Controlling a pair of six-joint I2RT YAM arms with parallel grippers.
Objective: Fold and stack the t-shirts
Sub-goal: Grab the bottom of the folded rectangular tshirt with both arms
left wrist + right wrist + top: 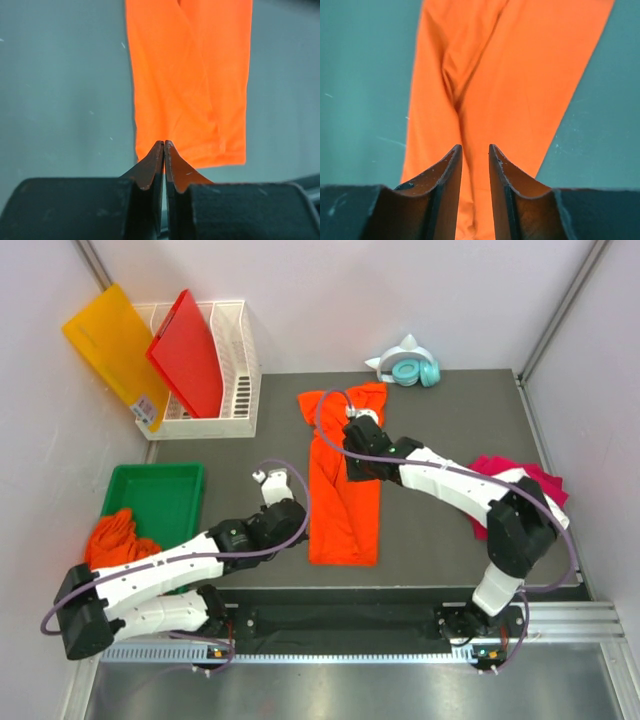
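top external view, reading left to right: a crumpled heap of orange t-shirts sits at the near left corner of the green tray, and i cannot tell whether it lies wholly inside. behind the tray the white rack holds the red board, with the yellow board leaning at its left side. my left gripper hovers just beside the left edge of the orange t-shirt on the dark mat, fingers pressed together on nothing. that shirt lies in the middle as a long narrow strip, sides folded in, sleeves spread at the far end. my right gripper is over the middle of the strip, fingers a little apart, nothing between them. the magenta t-shirt lies bunched at the right, partly under the right arm. i judge the job early: one shirt half folded, no stack begun, the heap and the magenta one yet to be folded.
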